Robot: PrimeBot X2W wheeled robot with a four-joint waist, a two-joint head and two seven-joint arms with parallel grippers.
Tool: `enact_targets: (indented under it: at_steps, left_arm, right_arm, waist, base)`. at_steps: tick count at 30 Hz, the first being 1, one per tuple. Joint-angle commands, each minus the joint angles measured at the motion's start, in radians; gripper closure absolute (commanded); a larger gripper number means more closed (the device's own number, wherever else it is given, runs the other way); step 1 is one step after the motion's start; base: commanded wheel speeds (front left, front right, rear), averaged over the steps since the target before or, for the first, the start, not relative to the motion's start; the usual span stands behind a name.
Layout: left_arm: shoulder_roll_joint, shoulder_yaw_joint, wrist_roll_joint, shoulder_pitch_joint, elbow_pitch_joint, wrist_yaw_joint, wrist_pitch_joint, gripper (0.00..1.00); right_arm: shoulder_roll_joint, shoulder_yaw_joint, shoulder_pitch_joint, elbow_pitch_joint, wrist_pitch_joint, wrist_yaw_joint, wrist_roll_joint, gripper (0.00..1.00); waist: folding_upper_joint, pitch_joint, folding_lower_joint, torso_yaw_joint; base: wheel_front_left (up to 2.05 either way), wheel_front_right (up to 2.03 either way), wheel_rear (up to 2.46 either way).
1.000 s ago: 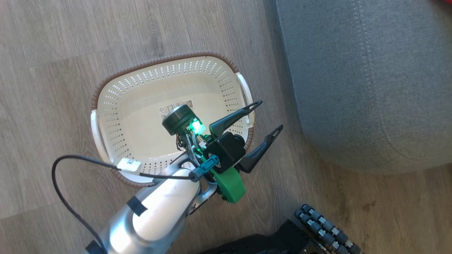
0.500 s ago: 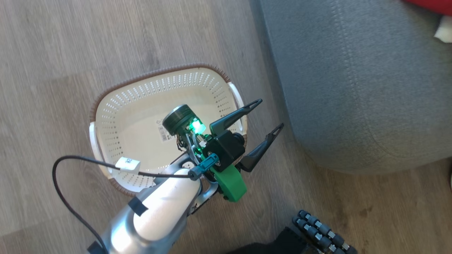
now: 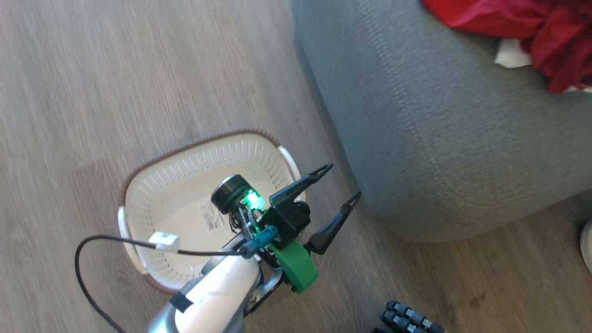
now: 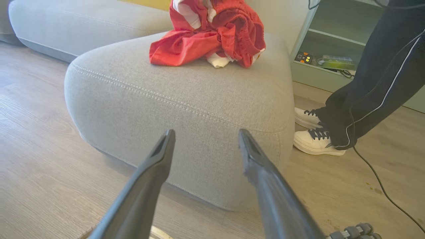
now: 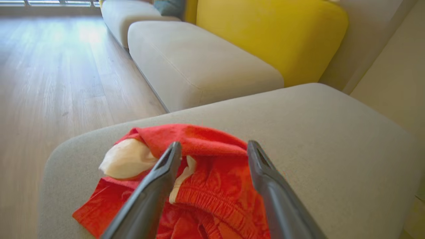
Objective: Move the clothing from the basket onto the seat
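Note:
The cream basket (image 3: 157, 189) stands on the wood floor with nothing in it but a barcode sticker on its floor. My left gripper (image 3: 344, 180) hangs open over its right rim, pointing at the grey seat (image 3: 439, 129); in the left wrist view this gripper (image 4: 206, 132) has nothing between its fingers. The red clothing (image 3: 508, 23) lies crumpled on the seat (image 4: 182, 99), with white patches showing in the pile (image 4: 212, 39). My right gripper (image 5: 214, 144) is open just above the clothing (image 5: 206, 192), its jaws apart over the seat (image 5: 315, 139).
A person's dark trouser legs and white shoes (image 4: 315, 139) stand right of the seat, with a cable trailing on the floor. A pale green shelf (image 4: 332, 49) is behind them. More grey cushions (image 5: 192, 63) and a yellow one (image 5: 265, 33) lie beyond. My base's rollers (image 3: 411, 319) are bottom right.
The head camera has swung toward the seat, so the basket now sits lower in the picture and the red clothing has come into view. My left gripper stays open over the basket's rim.

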Motion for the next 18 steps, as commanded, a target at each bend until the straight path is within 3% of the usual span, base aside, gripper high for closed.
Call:
enact_targets:
  at_steps: [1,6,8,10,18]
  left_arm:
    - [-0.019,0.04,-0.012,0.011,-0.039,-0.001,-0.01,0.0]
    - [-0.033,0.069,-0.022,0.051,-0.057,-0.001,-0.01,0.0]
    - [-0.039,0.1,-0.047,0.08,-0.07,0.002,-0.01,0.0]
    - [-0.041,0.118,-0.066,0.094,-0.074,0.007,-0.01,0.0]
    - [-0.043,0.194,-0.164,0.177,-0.16,0.065,-0.01,0.0]
  right_arm:
    - [-0.022,0.028,0.001,-0.062,-0.026,0.007,0.021,0.0]
    - [-0.048,0.079,0.039,-0.209,-0.063,0.007,0.096,0.0]
    - [-0.075,0.131,0.097,-0.382,-0.08,0.007,0.131,0.0]
    - [-0.094,0.147,0.129,-0.454,-0.084,0.007,0.124,0.0]
    - [-0.089,0.113,0.444,-1.009,-0.041,0.007,0.193,0.0]
  waist:
    - [0.0,-0.071,0.0,-0.032]
    - [0.0,-0.142,0.0,-0.036]
    - [0.0,-0.183,0.0,-0.02]
    - [0.0,-0.199,0.0,-0.013]
    - [0.0,-0.297,0.0,0.067]
  base:
    - [0.0,0.0,0.0]
    - [0.0,0.0,0.0]
    - [0.0,0.0,0.0]
    - [0.0,0.0,0.0]
    - [0.0,0.0,0.0]
